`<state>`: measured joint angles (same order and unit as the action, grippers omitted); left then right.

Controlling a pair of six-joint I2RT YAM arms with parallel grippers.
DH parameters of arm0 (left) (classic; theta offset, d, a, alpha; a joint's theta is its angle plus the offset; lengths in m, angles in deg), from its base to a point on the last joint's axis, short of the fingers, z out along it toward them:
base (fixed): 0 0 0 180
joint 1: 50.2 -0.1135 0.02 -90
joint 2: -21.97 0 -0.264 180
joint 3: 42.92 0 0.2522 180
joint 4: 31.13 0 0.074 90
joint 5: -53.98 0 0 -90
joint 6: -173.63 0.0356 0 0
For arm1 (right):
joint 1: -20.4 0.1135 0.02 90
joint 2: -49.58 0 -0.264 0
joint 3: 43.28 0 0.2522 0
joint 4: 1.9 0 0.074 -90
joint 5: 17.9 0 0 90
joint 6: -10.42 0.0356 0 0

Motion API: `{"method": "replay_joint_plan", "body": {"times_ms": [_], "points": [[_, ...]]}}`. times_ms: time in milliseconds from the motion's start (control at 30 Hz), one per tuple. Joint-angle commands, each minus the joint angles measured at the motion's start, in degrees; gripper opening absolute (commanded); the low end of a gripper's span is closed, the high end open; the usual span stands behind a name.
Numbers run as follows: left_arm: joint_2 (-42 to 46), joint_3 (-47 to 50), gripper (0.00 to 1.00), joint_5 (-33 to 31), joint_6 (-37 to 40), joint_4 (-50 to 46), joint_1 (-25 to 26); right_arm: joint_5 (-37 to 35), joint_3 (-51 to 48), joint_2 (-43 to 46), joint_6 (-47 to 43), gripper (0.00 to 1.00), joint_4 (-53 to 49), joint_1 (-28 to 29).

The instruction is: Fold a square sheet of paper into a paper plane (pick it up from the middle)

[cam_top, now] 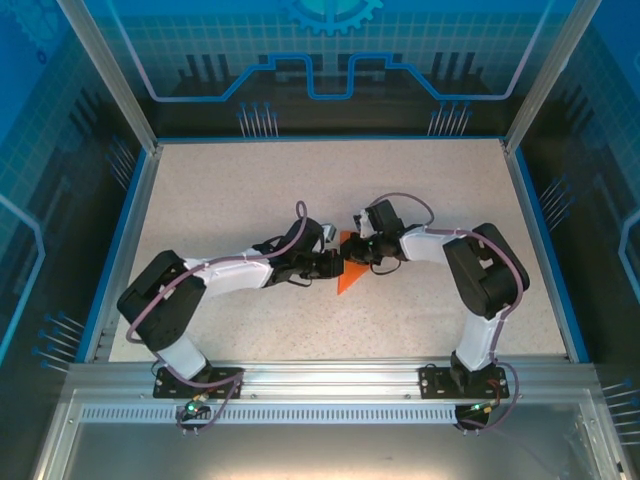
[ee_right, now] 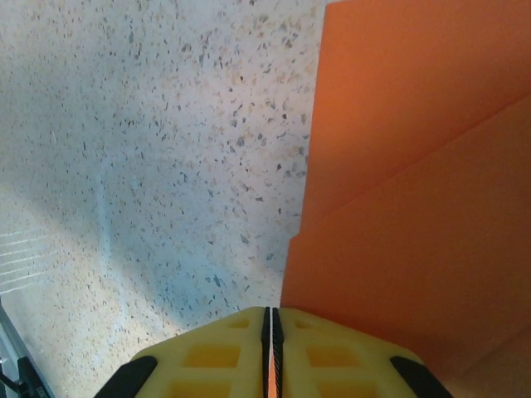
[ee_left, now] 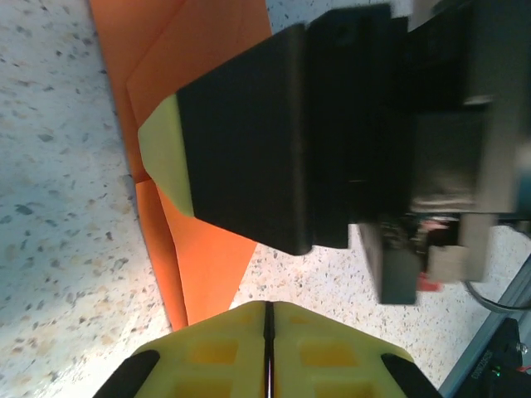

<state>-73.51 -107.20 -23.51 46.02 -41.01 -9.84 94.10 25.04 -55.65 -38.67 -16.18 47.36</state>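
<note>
paper: orange paper [cam_top: 352, 274], partly folded, flat at table [cam_top: 250, 190] centre | left gripper [ee_left: 269, 311]: fingers together, empty, at paper's left edge | right gripper [ee_right: 272, 313]: fingers together, orange sliver in seam, likely pinching the edge | step: crease slowly, flaps aligned | obstruction: grippers crowd each other

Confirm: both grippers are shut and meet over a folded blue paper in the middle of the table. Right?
Not quite. The paper is orange, not blue; the top external view shows it. The rest stands: the left gripper and the right gripper are both shut and meet over the folded paper in the middle of the table.
</note>
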Motion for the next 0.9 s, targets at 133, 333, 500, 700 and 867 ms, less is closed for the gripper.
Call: {"method": "replay_joint_plan", "body": {"times_ms": [133,333,500,700,867], "points": [[-4.13,-2.23,0.10,3.66,-2.20,5.28,0.41,-1.52,1.00,3.44,-1.44,0.13,-2.68,-3.24],[-8.27,-4.49,0.10,2.14,-2.47,6.60,0.87,-1.01,1.90,1.73,-2.93,0.13,-3.14,-5.06],[-11.77,-6.56,0.07,0.66,-2.31,6.03,1.11,-0.47,2.54,-0.59,-3.11,0.13,-2.30,-5.77],[-13.14,-6.52,0.04,-0.50,-1.21,2.17,1.23,0.06,4.13,-3.59,-3.28,0.13,-1.91,-6.62],[-13.46,-5.60,0.04,-1.00,-1.08,0.76,1.25,-0.60,5.22,-5.50,-3.38,0.12,-1.88,-7.77]]}}
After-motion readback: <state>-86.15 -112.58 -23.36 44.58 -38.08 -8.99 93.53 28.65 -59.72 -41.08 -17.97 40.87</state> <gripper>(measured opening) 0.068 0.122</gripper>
